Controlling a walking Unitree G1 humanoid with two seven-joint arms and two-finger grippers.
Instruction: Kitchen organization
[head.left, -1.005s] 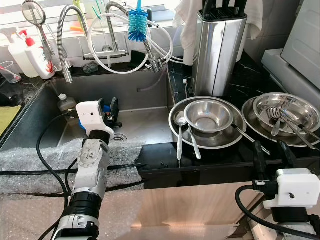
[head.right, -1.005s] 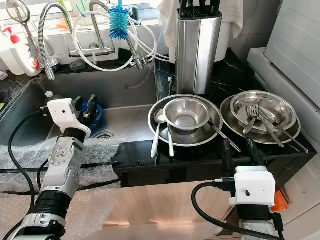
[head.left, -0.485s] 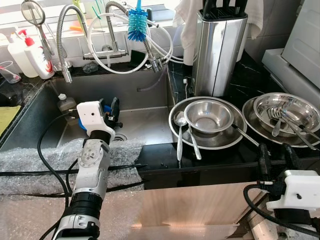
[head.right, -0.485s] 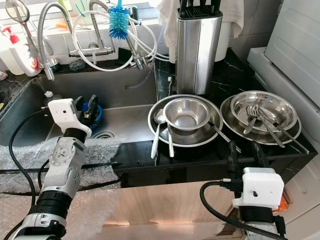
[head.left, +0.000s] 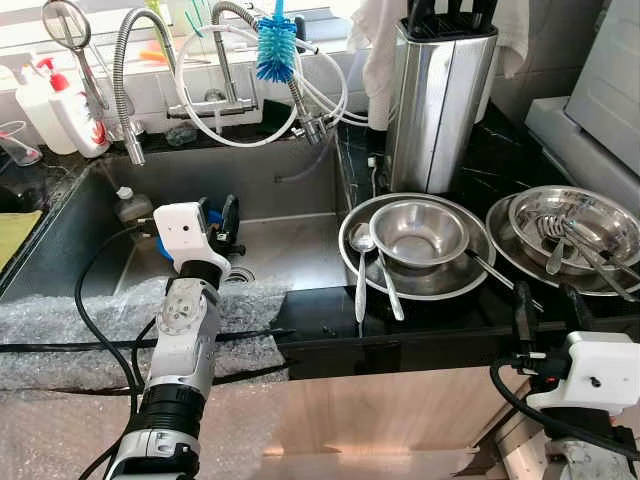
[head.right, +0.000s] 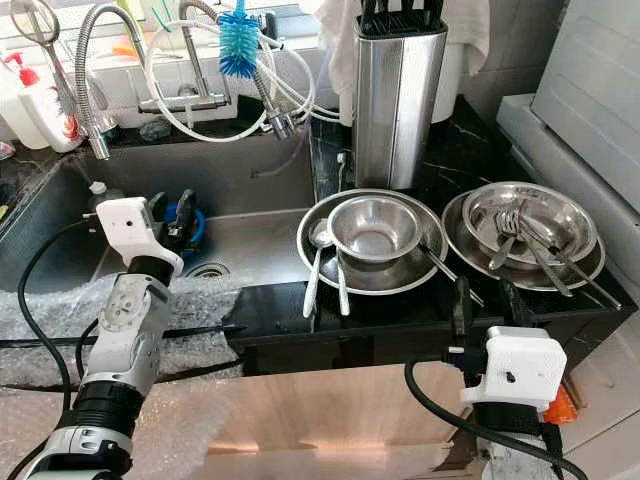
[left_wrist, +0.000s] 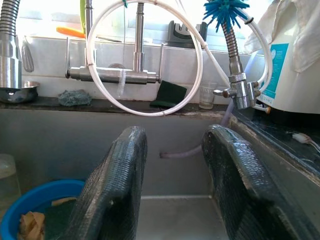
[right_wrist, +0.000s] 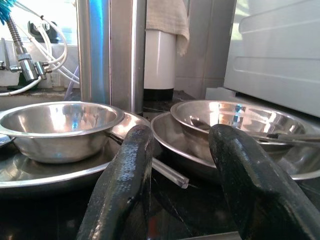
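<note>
Left claw hovers over the sink, fingers apart, holding nothing; blue bowl sits below it. Right claw at the black bench front edge, fingers spread, empty, pointing between the two dish stacks. Small steel bowl rests on a plate with two spoons. Right-hand stack holds cutlery. Knife block stands behind.
</note>
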